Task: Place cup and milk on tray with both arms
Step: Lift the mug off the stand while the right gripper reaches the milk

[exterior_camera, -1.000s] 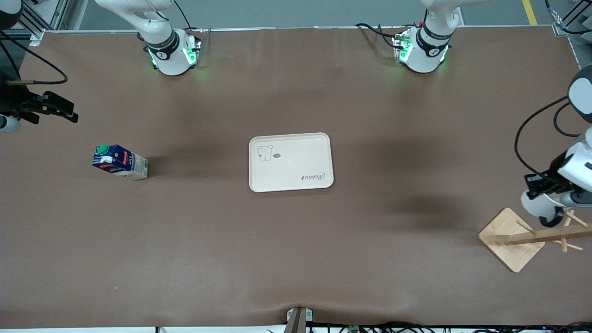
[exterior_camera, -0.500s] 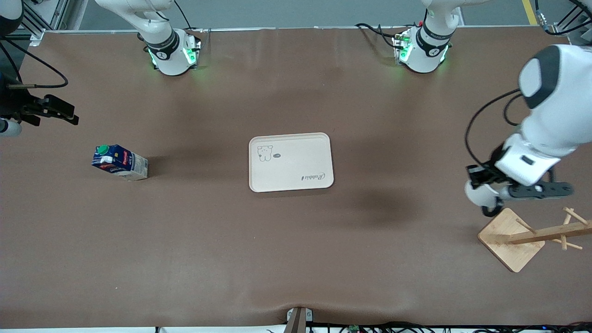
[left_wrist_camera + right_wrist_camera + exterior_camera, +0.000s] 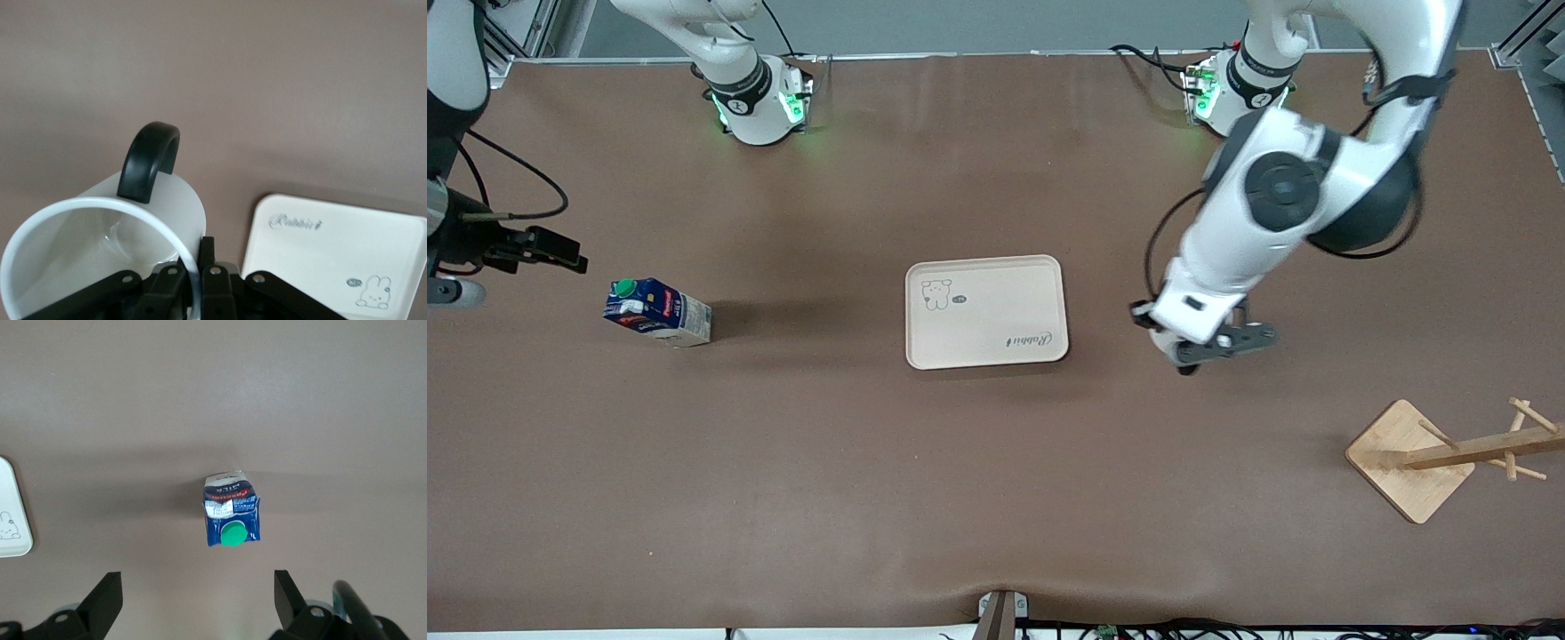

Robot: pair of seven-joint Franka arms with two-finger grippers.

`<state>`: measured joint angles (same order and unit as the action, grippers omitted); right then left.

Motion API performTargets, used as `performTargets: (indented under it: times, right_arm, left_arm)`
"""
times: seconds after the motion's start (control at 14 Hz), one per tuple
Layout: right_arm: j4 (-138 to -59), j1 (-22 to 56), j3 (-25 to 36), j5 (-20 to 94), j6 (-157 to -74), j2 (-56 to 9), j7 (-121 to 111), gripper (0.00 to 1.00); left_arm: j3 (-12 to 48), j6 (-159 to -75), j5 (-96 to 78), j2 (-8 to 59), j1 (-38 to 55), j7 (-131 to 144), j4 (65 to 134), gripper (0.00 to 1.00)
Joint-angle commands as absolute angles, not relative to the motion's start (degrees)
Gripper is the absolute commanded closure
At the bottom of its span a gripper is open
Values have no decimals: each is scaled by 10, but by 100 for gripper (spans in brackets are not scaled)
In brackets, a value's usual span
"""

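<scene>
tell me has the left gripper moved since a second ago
Yes. The left gripper, shut on the cup, has swung from over the wooden rack toward the tray, now beside its edge.

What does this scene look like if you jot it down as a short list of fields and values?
cup: white mug, black handle, clamped at its rim by the left gripper
left gripper position: above bare table beside the tray, toward the left arm's end
milk: carton standing on the table, toward the right arm's end
right gripper: open, in the air near the carton
tray contents: nothing on it
other: wooden rack, toward the left arm's end
</scene>
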<state>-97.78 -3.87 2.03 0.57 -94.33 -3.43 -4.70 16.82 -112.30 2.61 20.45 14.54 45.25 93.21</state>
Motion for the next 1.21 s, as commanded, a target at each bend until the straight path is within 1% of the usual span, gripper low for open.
performTargets:
  times: [0.0, 0.14, 0.29, 0.5, 0.64, 0.79, 0.86, 1.0, 1.07, 1.14]
  right_arm:
    - [-996, -48, 14, 11, -970, -51, -52, 0]
    - [-1007, -50, 15, 11, -997, -61, -65, 0]
    - [-1026, -56, 15, 7, -1044, -78, -81, 0]
    - [-1063, -62, 15, 4, -1117, -95, -106, 0]
    - [-1066, -60, 15, -1, -1134, -109, -112, 0]
    - [-1066, -59, 15, -19, -1140, -113, -123, 0]
    - [-1067, -59, 15, -24, -1136, -113, -124, 0]
    - [-1070, -67, 16, -25, -1135, -112, -125, 0]
    - [-1073, -69, 15, -25, -1140, -114, -124, 0]
    - [-1073, -70, 15, -25, -1142, -121, -124, 0]
  left_arm:
    - [164, -1114, 29, 260, 201, 541, 908, 100]
    - [164, -1121, 35, 303, 245, 619, 906, 100]
    - [162, -1150, 36, 343, 292, 667, 894, 100]
    - [161, -1206, 38, 368, 323, 770, 906, 100]
    - [162, -1229, 38, 373, 337, 801, 929, 100]
    - [161, -1292, 38, 374, 344, 818, 964, 100]
    - [160, -1309, 39, 377, 344, 818, 973, 100]
    - [160, -1313, 47, 388, 344, 818, 970, 100]
    - [160, -1313, 54, 394, 343, 818, 968, 87]
    - [160, -1313, 55, 394, 341, 812, 968, 63]
